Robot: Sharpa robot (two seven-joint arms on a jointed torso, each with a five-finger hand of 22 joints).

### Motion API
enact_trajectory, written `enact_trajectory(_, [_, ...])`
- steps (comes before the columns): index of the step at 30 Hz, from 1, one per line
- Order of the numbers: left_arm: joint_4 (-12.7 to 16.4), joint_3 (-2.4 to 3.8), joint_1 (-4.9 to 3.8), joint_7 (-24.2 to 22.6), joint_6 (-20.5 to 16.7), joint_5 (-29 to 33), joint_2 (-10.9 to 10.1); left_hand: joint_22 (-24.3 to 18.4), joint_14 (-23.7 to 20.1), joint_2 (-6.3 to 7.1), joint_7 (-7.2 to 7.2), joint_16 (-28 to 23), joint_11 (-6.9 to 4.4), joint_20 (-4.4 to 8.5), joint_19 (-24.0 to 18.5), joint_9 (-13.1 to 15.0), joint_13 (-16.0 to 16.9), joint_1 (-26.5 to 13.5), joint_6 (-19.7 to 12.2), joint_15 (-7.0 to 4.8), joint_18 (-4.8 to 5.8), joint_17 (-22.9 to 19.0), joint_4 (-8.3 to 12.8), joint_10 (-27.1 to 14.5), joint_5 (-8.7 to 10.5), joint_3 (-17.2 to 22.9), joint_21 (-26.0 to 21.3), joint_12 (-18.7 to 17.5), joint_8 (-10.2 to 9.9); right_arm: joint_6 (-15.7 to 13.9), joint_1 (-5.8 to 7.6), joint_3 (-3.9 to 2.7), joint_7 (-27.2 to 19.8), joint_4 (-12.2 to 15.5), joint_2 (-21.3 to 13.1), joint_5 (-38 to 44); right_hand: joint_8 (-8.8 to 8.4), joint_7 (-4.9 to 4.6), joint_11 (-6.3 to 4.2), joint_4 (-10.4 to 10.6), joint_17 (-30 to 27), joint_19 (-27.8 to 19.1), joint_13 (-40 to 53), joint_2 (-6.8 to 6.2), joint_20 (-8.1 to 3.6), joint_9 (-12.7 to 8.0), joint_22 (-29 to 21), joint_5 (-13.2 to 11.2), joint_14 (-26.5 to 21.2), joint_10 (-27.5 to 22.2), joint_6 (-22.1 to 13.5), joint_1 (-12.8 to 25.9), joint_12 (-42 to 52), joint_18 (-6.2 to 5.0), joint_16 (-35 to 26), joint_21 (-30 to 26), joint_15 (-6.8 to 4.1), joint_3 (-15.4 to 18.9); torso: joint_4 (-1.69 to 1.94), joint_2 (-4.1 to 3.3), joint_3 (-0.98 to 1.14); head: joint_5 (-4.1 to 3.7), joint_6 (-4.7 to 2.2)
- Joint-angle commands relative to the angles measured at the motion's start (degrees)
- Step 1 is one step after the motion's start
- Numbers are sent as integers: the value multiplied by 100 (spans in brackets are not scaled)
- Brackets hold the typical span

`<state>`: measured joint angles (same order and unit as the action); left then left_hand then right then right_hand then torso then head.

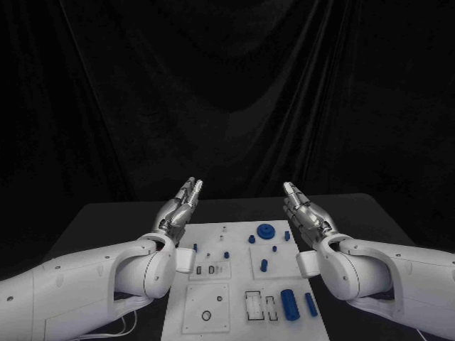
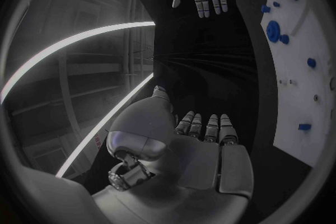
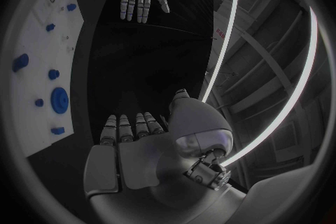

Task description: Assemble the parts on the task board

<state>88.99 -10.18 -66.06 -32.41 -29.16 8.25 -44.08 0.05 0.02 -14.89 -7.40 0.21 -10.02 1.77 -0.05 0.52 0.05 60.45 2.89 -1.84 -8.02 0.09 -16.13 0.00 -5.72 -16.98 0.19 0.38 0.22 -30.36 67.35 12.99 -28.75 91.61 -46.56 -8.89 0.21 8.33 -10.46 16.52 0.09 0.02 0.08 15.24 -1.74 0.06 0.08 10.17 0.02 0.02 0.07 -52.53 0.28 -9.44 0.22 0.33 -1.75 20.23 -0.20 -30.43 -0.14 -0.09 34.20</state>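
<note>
both hands raised, holding nothing
left hand (image 1: 181,202) and right hand (image 1: 301,207) hover mid-frame with fingers straight and apart, flanking the white board (image 1: 212,284) at lower centre, where blue parts (image 1: 264,230) lie untouched.

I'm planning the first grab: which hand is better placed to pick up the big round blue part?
Right, probably. The right hand hovers open nearest the round blue part; the left hand is across the task board.
</note>
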Motion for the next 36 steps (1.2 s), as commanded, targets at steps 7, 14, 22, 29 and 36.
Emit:
enact_trajectory(7, [-18, -206, -167, -580, 1310, 779, 30, -5, -2, 12, -127, -21, -142, 466, 5, 11, -5, 362, 36, -1070, -140, -9, -47, 0, -14, -96, -19, -38, 40, 861, 96, 121, 186, 45, -30, -530, -21, -15, 5, -5, -9, -2, -8, -71, -309, -6, -8, -50, -2, -2, -7, -116, -28, -83, -22, -33, -1008, 36, 0, 1, 0, 0, 2])
enact_trajectory(14, [-78, -209, -167, -1037, 1589, 64, -157, -5, -2, 44, -140, -21, -135, 133, 5, 13, -5, 439, 51, -1056, -189, -9, -47, 0, 27, -109, -19, -38, 41, 1217, 96, 122, 49, 194, -429, -531, -21, -101, 95, -2, -9, -2, -8, -131, -185, -6, -8, -82, -2, -2, -7, -248, -28, -83, -22, -33, -903, 14, 147, -252, -5, 28, 102])
enact_trajectory(22, [-107, -209, -167, -1183, 1527, -520, -270, -5, -2, 51, -120, -21, -124, 470, 5, 16, -5, 517, 74, -1068, -203, -9, -46, 0, 13, -103, -19, -38, 45, 1248, 98, 122, 10, 298, -636, -187, -21, -180, 167, 4, -9, -2, -8, -171, -122, -6, -8, -69, -2, -2, -7, -349, -28, -83, -22, -33, -835, -10, 219, -364, -14, -22, 190])
enact_trajectory(29, [-125, -210, -166, -1278, 1559, -1260, -459, -5, -2, 40, -11, -21, -16, 311, 5, 31, -5, 759, 175, -941, -215, -9, -42, 0, -226, -35, -19, -38, 60, 1311, 212, 121, 90, 329, -856, 1147, -21, -563, 615, -18, -9, -2, -8, -305, 479, -6, -8, 261, -2, -2, -7, -965, -28, -24, -22, -33, -86, -183, 264, -455, -29, -78, 352])
enact_trajectory(36, [110, -210, -168, -1345, 1516, -1564, -681, -5, -2, -36, 10, -21, 25, 97, 5, 31, -5, 948, 180, -708, -204, -9, -47, 0, -589, 19, -19, -38, 59, 1309, 536, 121, 713, 414, -1169, 2970, 53, -843, 1252, -34, -9, -2, 49, -497, 1180, 64, -8, 995, -2, 60, 266, -1948, 145, 192, -22, -33, 838, -379, 345, -579, -78, -126, 583])
